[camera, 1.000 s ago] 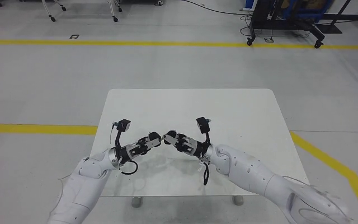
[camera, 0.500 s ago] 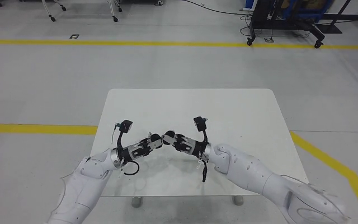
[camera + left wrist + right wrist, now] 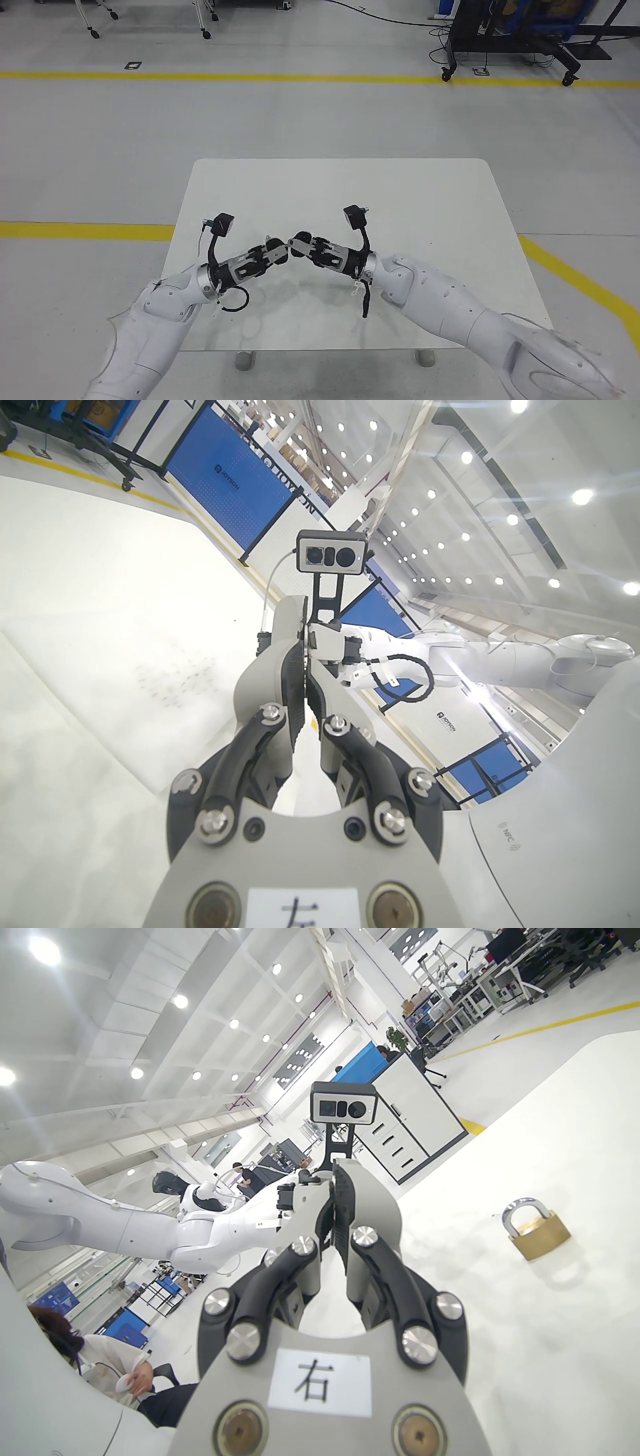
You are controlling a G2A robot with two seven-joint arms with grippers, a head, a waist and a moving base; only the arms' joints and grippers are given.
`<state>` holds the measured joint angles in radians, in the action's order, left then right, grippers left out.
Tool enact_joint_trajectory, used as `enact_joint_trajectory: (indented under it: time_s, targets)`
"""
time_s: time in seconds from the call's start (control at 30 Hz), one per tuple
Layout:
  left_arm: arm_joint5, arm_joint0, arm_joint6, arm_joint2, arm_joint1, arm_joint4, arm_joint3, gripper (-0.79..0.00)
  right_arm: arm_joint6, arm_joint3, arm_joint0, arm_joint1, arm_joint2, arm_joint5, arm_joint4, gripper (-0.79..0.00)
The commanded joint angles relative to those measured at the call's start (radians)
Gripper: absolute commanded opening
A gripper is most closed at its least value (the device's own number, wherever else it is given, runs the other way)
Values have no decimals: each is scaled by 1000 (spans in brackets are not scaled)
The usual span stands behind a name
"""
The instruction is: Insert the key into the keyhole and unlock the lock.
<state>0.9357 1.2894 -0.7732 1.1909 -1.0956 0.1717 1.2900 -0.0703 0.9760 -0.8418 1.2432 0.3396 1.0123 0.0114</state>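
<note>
Surroundings: 1 white bench (image 3: 420, 195). Grey floor behind it with 2 yellow lines (image 3: 300, 77). 1 black wheeled frame (image 3: 510, 45) at the far edge of the room.

Obstruction: the 2 grippers meet tip to tip over the middle of the bench, each blocking the other's line ahead.

Left gripper (image 3: 280, 247): arm reaches in low from the near-left corner. Its ribbed pads (image 3: 295, 700) are pressed together. What, if anything, they pinch cannot be told.

Right gripper (image 3: 301, 242): arm reaches in from the near-right side. Its pads (image 3: 342, 1208) are likewise closed flush, contents not discernible.

Padlock (image 3: 539, 1230): 1 item with a brass body and a silver shackle seated in the body. It rests on bare bench surface, apart from both grippers and touched by neither.
</note>
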Motion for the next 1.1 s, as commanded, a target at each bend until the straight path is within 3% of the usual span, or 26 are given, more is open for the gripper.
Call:
enact_joint_trajectory:
  time_s: [0.0, 0.03, 0.17, 0.5, 0.6, 0.8, 0.93, 1.03, 1.07]
  targets:
    - [-2, 0, 2, 0, 1, 5, 0, -785, 25, 2, -6, 2, 12, 0, 11, -653]
    - [-4, 1, 4, 1, 2, 7, 0, -785, 40, 5, -11, 3, 16, 0, 24, 0]
    - [-45, 2, 25, -1, 3, 21, -5, -785, 45, 6, -13, 3, 18, 0, 29, 0]
    - [-45, 2, 25, -1, 3, 21, -5, -785, 45, 6, -13, 3, 18, 0, 29, 0]
    - [-92, -7, 5, 7, 9, -76, 7, -785, 45, 6, -13, 3, 18, 0, 29, 0]
    - [-63, 20, -53, 32, 28, -176, 61, -785, 254, -6, -13, -21, 40, -48, 105, 0]
    - [-45, 38, -96, 45, 40, -156, 88, -785, 408, 14, -13, -55, 75, -52, 182, 0]
    - [-54, 42, -126, 41, 46, -150, 101, -785, 490, 43, -22, -78, 101, -68, 216, -351]
    - [-56, 42, -132, 38, 48, -149, 104, -785, 513, 55, -27, -84, 109, -73, 224, -403]
